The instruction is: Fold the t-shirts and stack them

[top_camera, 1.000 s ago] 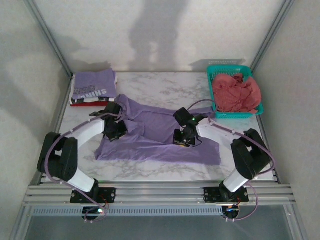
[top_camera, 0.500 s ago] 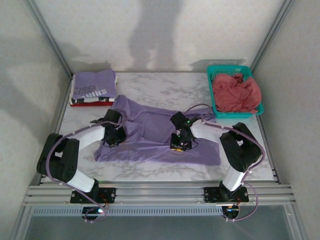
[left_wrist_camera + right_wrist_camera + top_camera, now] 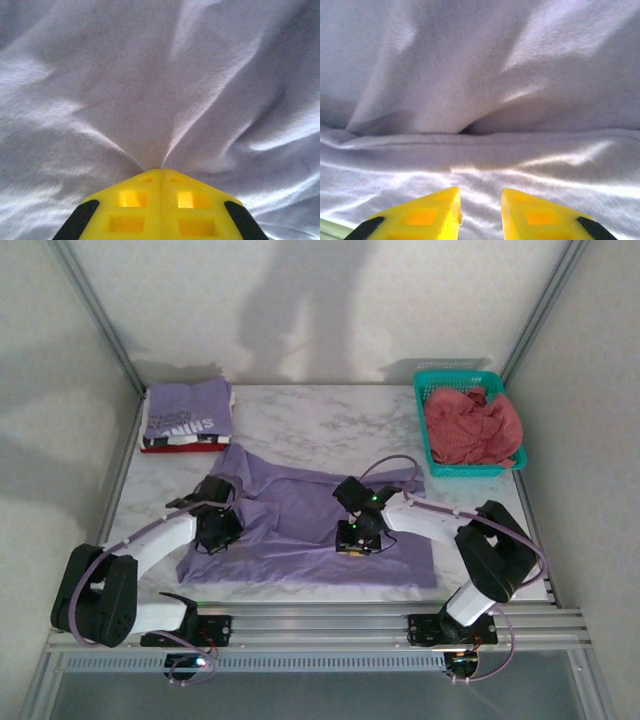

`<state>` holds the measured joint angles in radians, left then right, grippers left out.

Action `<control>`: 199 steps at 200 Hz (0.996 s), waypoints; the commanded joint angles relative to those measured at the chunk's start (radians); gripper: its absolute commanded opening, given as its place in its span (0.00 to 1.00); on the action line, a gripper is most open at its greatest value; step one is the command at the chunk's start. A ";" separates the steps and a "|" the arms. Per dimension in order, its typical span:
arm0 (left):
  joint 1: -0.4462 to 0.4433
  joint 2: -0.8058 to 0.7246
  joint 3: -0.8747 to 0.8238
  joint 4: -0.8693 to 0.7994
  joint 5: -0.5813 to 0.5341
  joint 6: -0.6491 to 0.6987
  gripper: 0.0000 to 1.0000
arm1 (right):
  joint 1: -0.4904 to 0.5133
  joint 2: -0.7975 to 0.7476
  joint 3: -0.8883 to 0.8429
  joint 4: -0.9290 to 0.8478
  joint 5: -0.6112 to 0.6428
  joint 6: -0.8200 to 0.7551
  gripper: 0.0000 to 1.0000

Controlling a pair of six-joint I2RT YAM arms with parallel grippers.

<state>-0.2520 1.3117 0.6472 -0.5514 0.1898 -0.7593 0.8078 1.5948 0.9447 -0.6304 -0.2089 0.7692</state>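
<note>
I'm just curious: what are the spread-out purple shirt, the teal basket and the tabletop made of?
Lavender t-shirt: soft matte knit, probably cotton jersey; it creases and shows fine ribbing up close.
Basket: apparently rigid plastic, with mesh walls.
Table: white with grey veins, marble-look; real stone or laminate, I cannot tell.

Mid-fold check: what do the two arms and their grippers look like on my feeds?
The left arm and right arm have white tubular links between black joints, each trailed by a lavender cable. The left gripper and right gripper have yellow wedge-shaped fingers with square recessed pockets and black patches at the outer edges. A green light glows near the right wrist.
</note>
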 commanded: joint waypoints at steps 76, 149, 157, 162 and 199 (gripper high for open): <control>0.003 0.222 0.373 -0.064 -0.003 0.120 0.13 | -0.192 0.054 0.158 -0.080 0.017 -0.088 0.31; 0.004 0.224 0.160 0.068 0.015 0.092 0.13 | -0.191 0.076 0.059 -0.005 -0.017 -0.049 0.30; 0.005 0.231 0.159 0.067 0.000 0.099 0.13 | -0.190 0.078 0.046 0.010 -0.022 -0.040 0.31; 0.005 0.236 0.157 0.065 -0.011 0.103 0.13 | -0.188 0.080 0.039 0.017 -0.024 -0.037 0.31; 0.020 0.272 0.122 0.100 -0.024 0.113 0.13 | -0.159 0.093 0.019 0.042 -0.029 -0.017 0.30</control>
<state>-0.2466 1.5539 0.8021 -0.4831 0.1932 -0.6617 0.6228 1.6684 0.9798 -0.6170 -0.2195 0.7254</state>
